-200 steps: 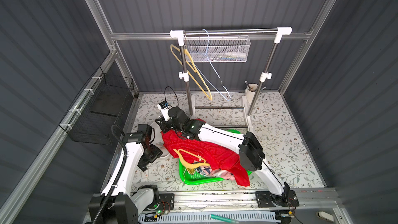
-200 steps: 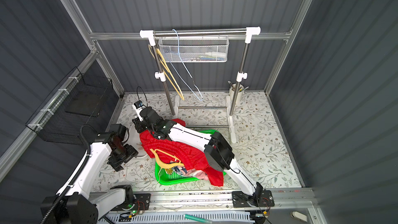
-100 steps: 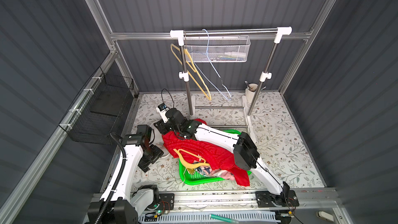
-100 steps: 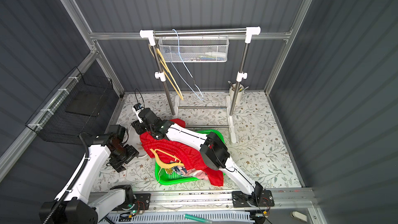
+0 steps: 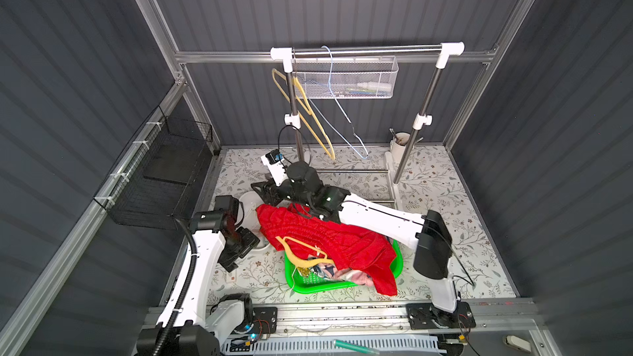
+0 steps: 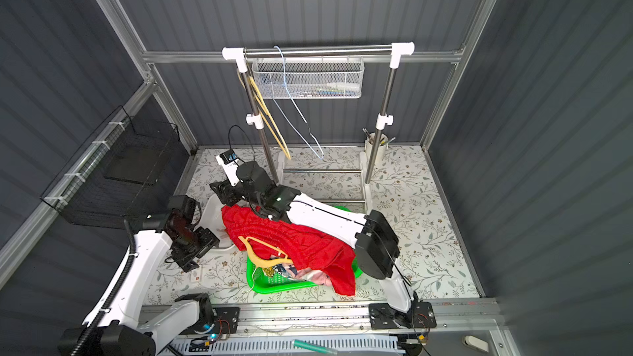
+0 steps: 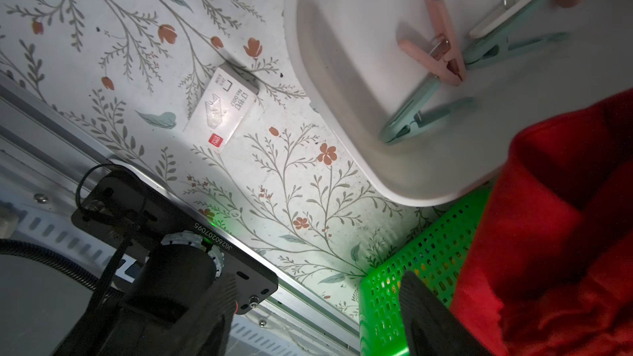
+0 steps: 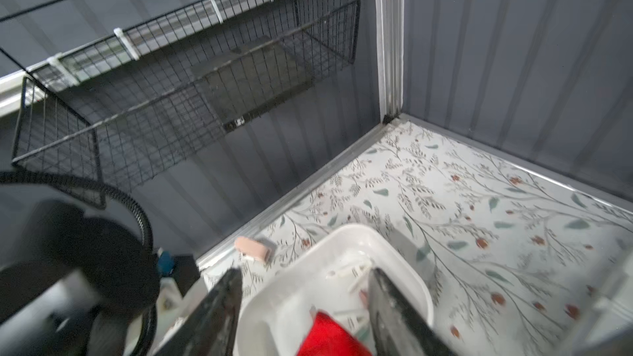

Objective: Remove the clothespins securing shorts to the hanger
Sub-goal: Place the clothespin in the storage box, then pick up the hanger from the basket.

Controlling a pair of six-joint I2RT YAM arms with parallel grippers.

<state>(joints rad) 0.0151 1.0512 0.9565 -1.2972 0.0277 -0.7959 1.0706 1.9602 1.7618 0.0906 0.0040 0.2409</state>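
right tool (image 8: pixel 305 277) farther out over white tray (image 8: pixel 342 239), jaws now apart

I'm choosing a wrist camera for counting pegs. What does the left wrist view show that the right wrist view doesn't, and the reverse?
Only left wrist: a small white cardboard box, the green perforated plastic basket. Only right wrist: the black wire wall basket and a pale pink object, perhaps a clothespin, outside the tray. Both: mint green plastic clothespins in the white plastic tray, the red shorts, the floral table cover.
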